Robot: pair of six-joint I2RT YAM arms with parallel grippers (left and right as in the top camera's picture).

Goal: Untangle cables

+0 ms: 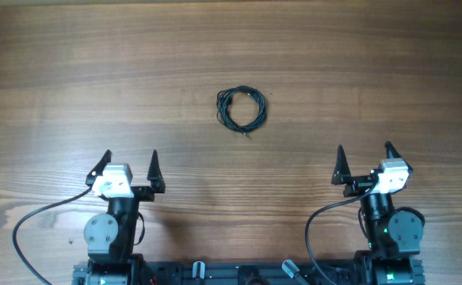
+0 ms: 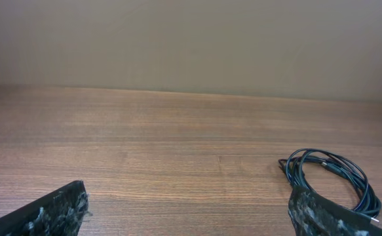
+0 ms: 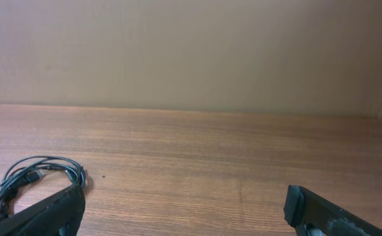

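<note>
One wood-grain worktop (image 1: 56, 63), two arms, one small tangle of black cable: the bench where a twin-arm robot is due to untangle cables. The left arm (image 1: 108, 229) and right arm (image 1: 389, 226) sit at the near edge, well apart. Left jaws and right jaws are both spread wide w/ nothing btwn them, tips aimed at the far side.

The cable bundle (image 1: 225, 109) lies flat on the bare worktop ahead of both arms, approx. midway btwn them. That puts it fwd and to the right of the left jaws, fwd and to the left of the right jaws, touching neither. The wrist views agree: it shows low at the right edge of the left cam, partly behind a fingertip, and low at the left edge of the right cam.

Reach looks near equal, w/ the left arm perhaps a shade closer, so neither has a clear claim to the first grasp.

The bundle is a loose, roughly round coil of several thin loops w/ no marked long axis; strands bunch thicker on its left side. A short stub (image 1: 248, 133), prob. a plug end, pokes out on the side nearest the robot. How the loops cross is too fine to make out.
</note>
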